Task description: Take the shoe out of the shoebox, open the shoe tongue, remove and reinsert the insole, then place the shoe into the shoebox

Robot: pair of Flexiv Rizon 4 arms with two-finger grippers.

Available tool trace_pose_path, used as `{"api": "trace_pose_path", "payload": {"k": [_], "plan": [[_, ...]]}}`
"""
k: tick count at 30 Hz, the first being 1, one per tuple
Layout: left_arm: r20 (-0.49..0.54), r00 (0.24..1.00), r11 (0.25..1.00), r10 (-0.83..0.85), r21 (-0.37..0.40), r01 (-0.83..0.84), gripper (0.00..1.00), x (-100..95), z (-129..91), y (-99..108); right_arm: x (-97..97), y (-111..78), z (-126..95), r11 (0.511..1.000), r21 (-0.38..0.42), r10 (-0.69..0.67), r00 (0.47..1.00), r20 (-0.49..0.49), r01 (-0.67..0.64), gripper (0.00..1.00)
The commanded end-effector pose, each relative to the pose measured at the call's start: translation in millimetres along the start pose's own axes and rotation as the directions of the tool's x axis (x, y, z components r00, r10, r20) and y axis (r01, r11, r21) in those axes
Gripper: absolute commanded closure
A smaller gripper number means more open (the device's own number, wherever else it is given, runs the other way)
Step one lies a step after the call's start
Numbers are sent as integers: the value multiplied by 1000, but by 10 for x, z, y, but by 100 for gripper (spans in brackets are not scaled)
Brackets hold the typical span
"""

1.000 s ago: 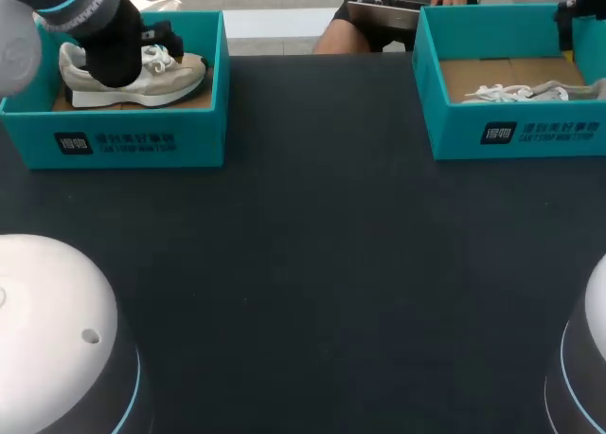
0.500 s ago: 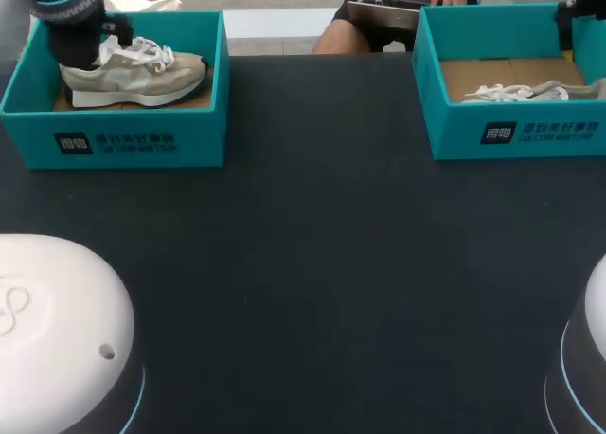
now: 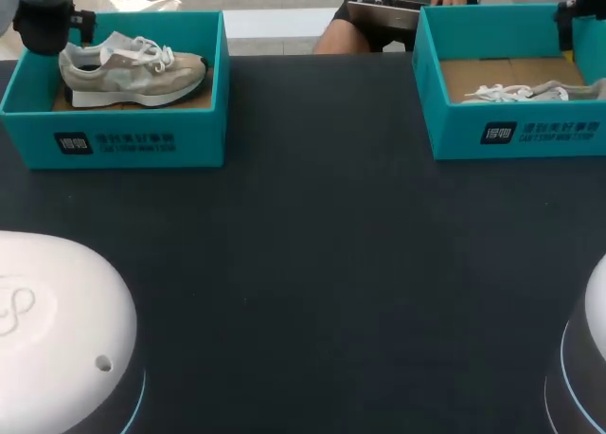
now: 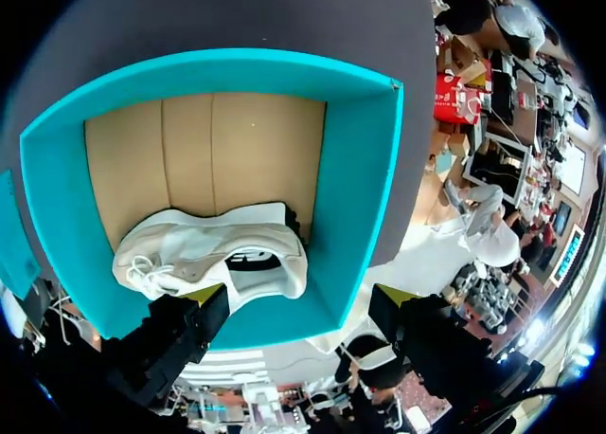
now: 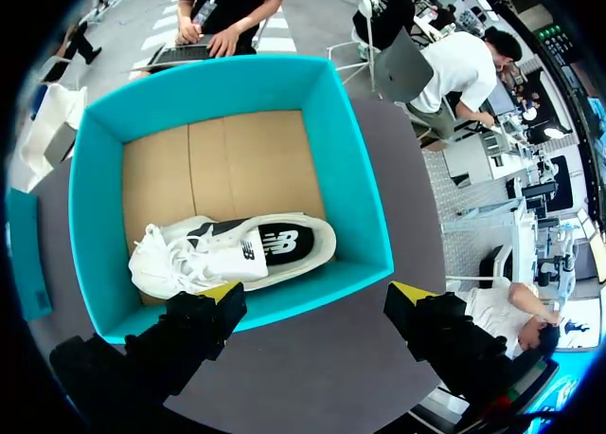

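Shoe (image 3: 133, 66) sits upright in the left box (image 3: 114, 142), long axis along the box, toe toward the middle of the surface (image 3: 312, 263). Left arm (image 3: 43, 17) nearest, above the heel end. Head view shows the left jaws; wrist view shows them spread, empty, shoe just ahead. Right jaws also spread, empty.

You see dark print on the front of the left shoebox (image 3: 38, 142) and the right shoebox (image 3: 454, 135), too small to read.
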State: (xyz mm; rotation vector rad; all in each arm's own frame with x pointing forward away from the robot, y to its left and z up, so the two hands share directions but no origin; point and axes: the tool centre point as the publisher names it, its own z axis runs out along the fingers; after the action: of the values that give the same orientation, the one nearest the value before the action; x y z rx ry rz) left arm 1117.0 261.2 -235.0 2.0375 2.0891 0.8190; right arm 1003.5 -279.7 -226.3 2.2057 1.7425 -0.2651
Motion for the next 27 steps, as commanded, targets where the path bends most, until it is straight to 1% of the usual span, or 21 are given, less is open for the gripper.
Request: {"api": "trace_pose_path", "payload": {"k": [1,4,6,11,15,17,19,20,21,22,23,24,25,26,27], "plan": [[-3,1000,999,-3,45,3,0,86,245,153,-4,-6,-1,1000,-1,0,1000,-1,0,0],[25,1000,998,-3,63,2,0,122,340,190,-4,-6,-1,1000,-1,0,1000,-1,0,0],[30,1000,997,0,81,-3,0,109,419,214,-4,-6,-1,1000,-1,0,1000,-1,0,0],[61,998,989,-18,147,9,0,-34,595,274,-4,-6,-1,1000,-1,0,1000,-1,0,0],[92,995,984,-31,178,14,0,-114,699,300,-4,-6,-1,1000,-1,0,1000,-1,0,0],[110,994,984,-28,178,8,9,-129,746,320,-4,-6,-1,1000,-1,0,1000,-1,0,0],[127,992,983,-26,184,2,8,-133,787,342,-4,-6,-1,1000,-1,0,1000,-1,0,0],[129,991,983,-25,185,1,11,-133,811,352,-4,-6,-1,1000,-1,0,1000,-1,0,0],[131,991,982,-25,188,0,10,-134,837,362,-4,-6,-1,1000,-1,0,1000,-1,0,0],[140,990,981,-29,194,1,13,-134,857,374,-4,-6,-1,1000,-1,0,1000,-1,0,0],[149,988,979,-40,204,9,18,-135,875,392,-4,-6,-1,1000,-1,0,1000,-1,0,0],[156,986,977,-53,214,18,28,-137,893,408,-4,-6,-1,1000,-1,0,1000,-1,0,0],[156,986,975,-62,222,27,44,-136,916,416,-4,-6,-1,1000,-1,0,1000,-1,0,0],[152,986,973,-62,230,26,47,-134,951,409,-4,-6,-1,1000,-1,0,1000,-1,0,0],[146,987,971,-62,238,26,47,-133,969,398,-4,-6,-1,1000,-1,0,1000,-1,0,0]]}}
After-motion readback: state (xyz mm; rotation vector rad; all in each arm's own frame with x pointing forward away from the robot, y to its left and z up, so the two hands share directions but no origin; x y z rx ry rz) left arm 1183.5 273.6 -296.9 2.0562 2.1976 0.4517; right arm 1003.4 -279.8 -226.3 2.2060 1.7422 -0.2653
